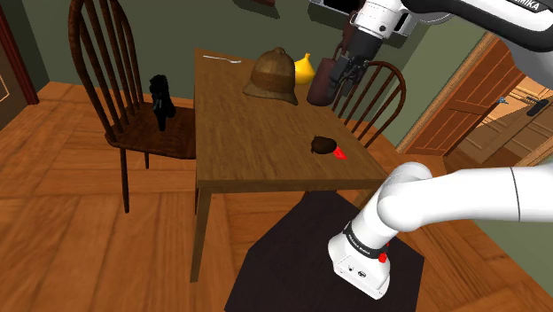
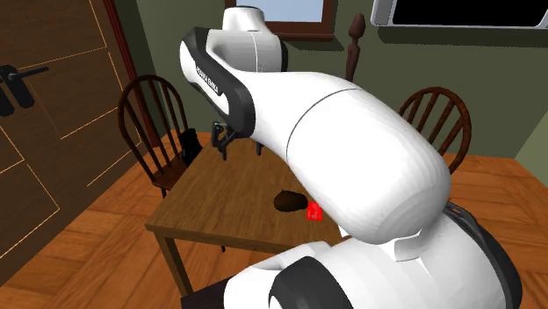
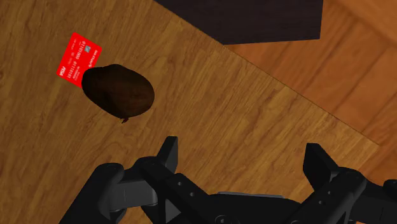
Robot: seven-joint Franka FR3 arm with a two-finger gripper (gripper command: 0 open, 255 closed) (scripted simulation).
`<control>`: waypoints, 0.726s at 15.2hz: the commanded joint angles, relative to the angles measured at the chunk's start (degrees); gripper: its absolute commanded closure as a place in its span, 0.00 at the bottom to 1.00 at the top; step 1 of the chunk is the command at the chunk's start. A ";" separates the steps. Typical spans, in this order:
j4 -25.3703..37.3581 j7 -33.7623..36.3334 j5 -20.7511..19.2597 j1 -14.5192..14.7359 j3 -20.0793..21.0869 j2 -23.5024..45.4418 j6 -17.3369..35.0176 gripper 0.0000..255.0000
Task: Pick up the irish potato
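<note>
In the shoulder view, a wooden chair (image 1: pixel 106 80) is seen at the left, with a small black object (image 1: pixel 160 102) on its seat. Next comes the surface (image 1: pixel 257 133), on whose far part a brown hat (image 1: pixel 275 75) and a yellow thing (image 1: pixel 304 64) are set. The end effector (image 1: pixel 324 89) is held high above the nearer part, right of the hat, with its fingers spread wide and nothing between them. The irish potato (image 1: pixel 323 144), drawn dark brown, is found on the nearer part, by the surface's right edge, overlapping one end of a red card (image 1: pixel 340 153).

The approach is judged to be in hand, with no grasp yet made: in the wrist view the potato lies aside of the fingers, not between them. For the next move, the end effector would need to be centred over the potato, lowered until the fingers straddle it, then closed. The card should be left uncaught.
</note>
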 commanded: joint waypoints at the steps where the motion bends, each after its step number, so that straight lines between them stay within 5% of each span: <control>1: 0.00 0.00 0.00 0.00 0.00 0.00 0.00 0.00; 11: -3.23 -36.52 -7.64 6.02 -21.89 5.90 -1.58 0.00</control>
